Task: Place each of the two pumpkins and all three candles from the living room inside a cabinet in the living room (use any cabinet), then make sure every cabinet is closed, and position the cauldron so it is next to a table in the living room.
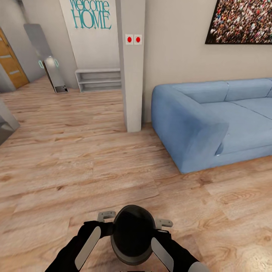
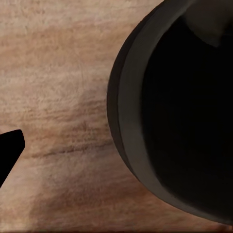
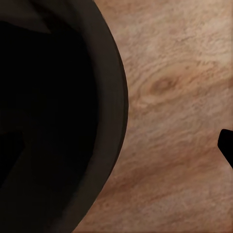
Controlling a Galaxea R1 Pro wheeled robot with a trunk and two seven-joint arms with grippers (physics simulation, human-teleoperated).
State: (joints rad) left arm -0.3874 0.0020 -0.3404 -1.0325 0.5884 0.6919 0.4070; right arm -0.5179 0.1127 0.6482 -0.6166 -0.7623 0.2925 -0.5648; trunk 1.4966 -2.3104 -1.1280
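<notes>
Cauldron (image 1: 133, 233) carried low before the trunk over bare floor (image 1: 75, 166), clasped between both grippers, each pinching its rim, beside sofa (image 1: 211, 121); table, cabinet, pumpkins, candles unseen here, so placement apparently remains outstanding.

1. We count one cauldron (image 1: 133, 234) (black, wide-mouthed).
2. We count one blue sofa (image 1: 211, 121).
3. We count two red wall buttons (image 1: 133, 39) on one pillar (image 1: 131, 75).
4. We count one low grey shelf (image 1: 99, 79).
</notes>
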